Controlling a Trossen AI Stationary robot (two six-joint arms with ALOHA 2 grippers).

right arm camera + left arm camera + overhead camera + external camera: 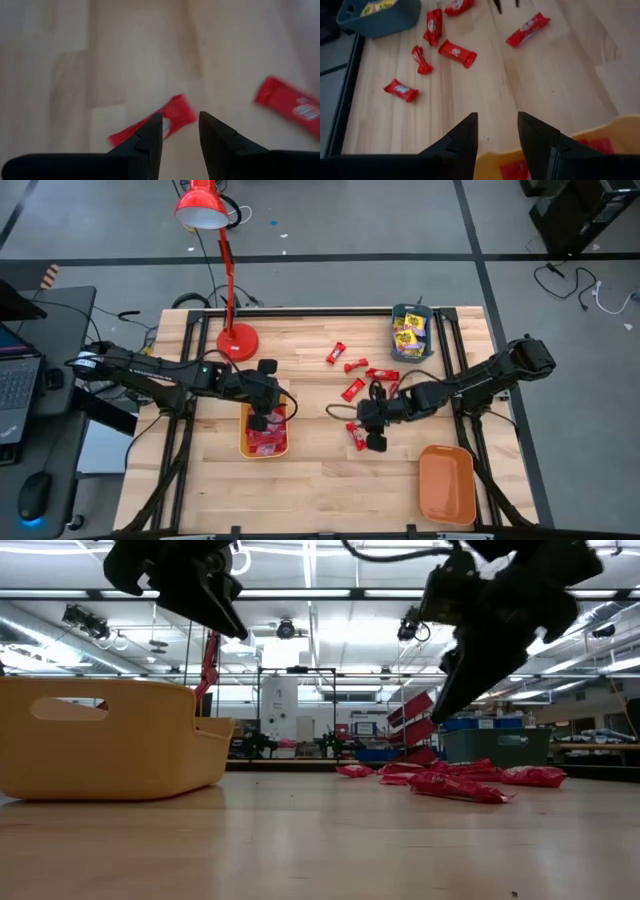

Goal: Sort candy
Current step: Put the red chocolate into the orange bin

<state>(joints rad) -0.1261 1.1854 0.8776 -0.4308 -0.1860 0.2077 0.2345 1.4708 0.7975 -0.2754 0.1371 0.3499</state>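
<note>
Right wrist view: my right gripper [180,131], jaws spread, over a red, crinkly candy [155,125]; I'd pinch mid-wrapper.

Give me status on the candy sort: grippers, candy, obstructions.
Left gripper open, empty, over the yellow tray holding red candy. Right gripper open, above a red candy on the table, not gripped. Nothing blocking.
</note>
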